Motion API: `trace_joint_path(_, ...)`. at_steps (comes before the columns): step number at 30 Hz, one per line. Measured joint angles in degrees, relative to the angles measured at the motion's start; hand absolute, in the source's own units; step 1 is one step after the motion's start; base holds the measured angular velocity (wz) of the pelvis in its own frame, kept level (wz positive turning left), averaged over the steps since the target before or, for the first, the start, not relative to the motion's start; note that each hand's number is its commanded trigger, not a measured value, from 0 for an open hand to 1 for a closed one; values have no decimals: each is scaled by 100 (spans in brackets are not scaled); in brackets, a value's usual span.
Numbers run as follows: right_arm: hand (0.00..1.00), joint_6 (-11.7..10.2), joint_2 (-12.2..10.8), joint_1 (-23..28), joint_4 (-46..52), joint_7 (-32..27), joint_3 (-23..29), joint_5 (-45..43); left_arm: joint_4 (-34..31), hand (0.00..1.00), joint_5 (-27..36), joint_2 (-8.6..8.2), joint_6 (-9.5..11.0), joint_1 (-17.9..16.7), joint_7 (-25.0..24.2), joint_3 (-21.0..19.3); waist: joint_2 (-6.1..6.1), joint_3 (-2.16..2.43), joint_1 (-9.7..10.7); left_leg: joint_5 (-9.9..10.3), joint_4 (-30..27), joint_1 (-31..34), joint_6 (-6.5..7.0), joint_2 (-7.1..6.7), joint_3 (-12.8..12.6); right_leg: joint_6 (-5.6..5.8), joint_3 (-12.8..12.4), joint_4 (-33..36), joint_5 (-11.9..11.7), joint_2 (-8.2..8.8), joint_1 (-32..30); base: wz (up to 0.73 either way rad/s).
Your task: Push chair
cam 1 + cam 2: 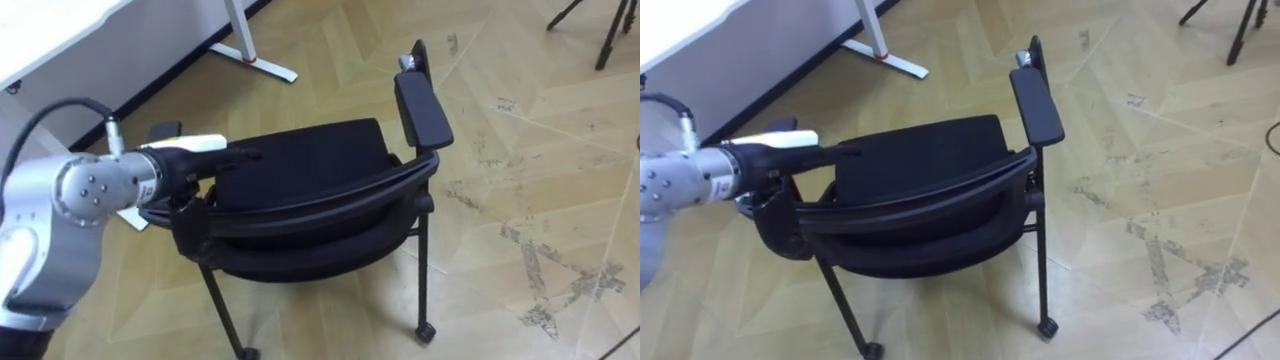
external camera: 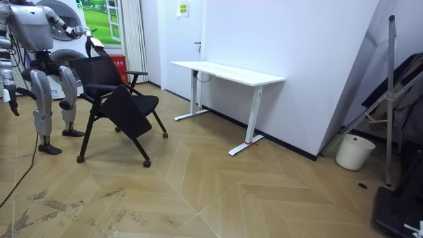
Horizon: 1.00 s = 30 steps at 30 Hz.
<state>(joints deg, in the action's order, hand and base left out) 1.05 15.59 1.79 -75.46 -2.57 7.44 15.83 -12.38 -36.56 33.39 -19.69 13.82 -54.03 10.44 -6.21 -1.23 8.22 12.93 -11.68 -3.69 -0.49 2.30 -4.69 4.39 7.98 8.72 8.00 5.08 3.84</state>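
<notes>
one contact only: the left robot hand (image 1: 200,163) lies, fingers straight, on the left end of the back of the chair (image 1: 300,160), which runs crosswise just ahead of you on the floor, so your push may swing it.

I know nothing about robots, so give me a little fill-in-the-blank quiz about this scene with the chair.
1. The chair is ____ in colour.
2. The robot's ____ hand is at the chair's back.
3. The chair stands on small ____.
4. The desk has a ____ top.
Missing words: black; left; wheels; white.
</notes>
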Motion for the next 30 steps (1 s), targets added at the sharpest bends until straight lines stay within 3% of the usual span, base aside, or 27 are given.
trace_joint_path(3,0,-37,-14,-3,13,-6,-1,7,344,0,-31,-143,109,-32,353,-4,58,4,62,-3,3,-13,-5,0,-26,-1,-7,8,1,0,0,-2)
trace_joint_path(5,0,-54,-23,34,93,-36,2,19,691,0,-65,-381,224,-135,673,-46,133,3,92,-5,29,-79,-8,2,-91,-1,-77,19,1,-10,15,-14)
trace_joint_path(7,0,-58,-42,128,255,-60,-2,54,917,0,-51,-555,257,-215,874,-45,192,33,118,-5,39,-88,-8,2,-121,-1,-101,22,1,-11,5,-11)
trace_joint_path(9,0,-56,-83,201,419,-123,0,54,1061,0,-51,-702,267,-233,1065,-45,259,35,122,-5,42,-91,-9,3,-146,-1,-141,32,1,-17,-17,-8)
trace_joint_path(11,0,-55,-143,254,525,-204,-7,62,1386,0,-66,-911,317,-234,1338,-45,391,59,147,-5,60,-98,-9,5,-164,-1,-158,38,1,-18,-19,-4)
trace_joint_path(14,0,-52,-213,292,565,-306,-3,61,1493,0,-175,-1003,409,-230,1551,-50,517,103,148,-5,102,-100,-9,7,-220,-1,-211,38,0,-20,-40,-8)
trace_joint_path(16,0,-48,-221,373,705,-357,-3,37,1528,0,-171,-1018,463,-237,1610,-50,516,107,98,-5,130,-125,-8,6,-269,-1,-290,55,0,-25,-57,-12)
trace_joint_path(20,0,-41,-221,406,782,-365,-3,-44,1635,0,-170,-1065,486,-300,1754,-50,445,68,116,-5,183,-189,-8,8,-290,-1,-329,92,0,-33,-44,-3)
trace_joint_path(24,0,-19,-222,421,861,-365,-5,-41,1807,0,-165,-1101,537,-301,1848,-52,357,74,160,-6,207,-188,-9,10,-290,1,-329,93,2,-36,-43,0)
trace_joint_path(26,0,-19,-219,425,905,-383,-49,-28,1896,100,-177,-1101,635,-301,1954,-52,352,71,161,-9,202,-190,-13,10,-291,2,-330,93,2,-37,-38,0)
trace_joint_path(30,0,-18,-233,498,1065,-427,-180,5,1964,100,-177,-1102,682,-301,2014,-50,354,70,160,-9,192,-200,-13,9,-304,2,-345,92,2,-37,-31,0)
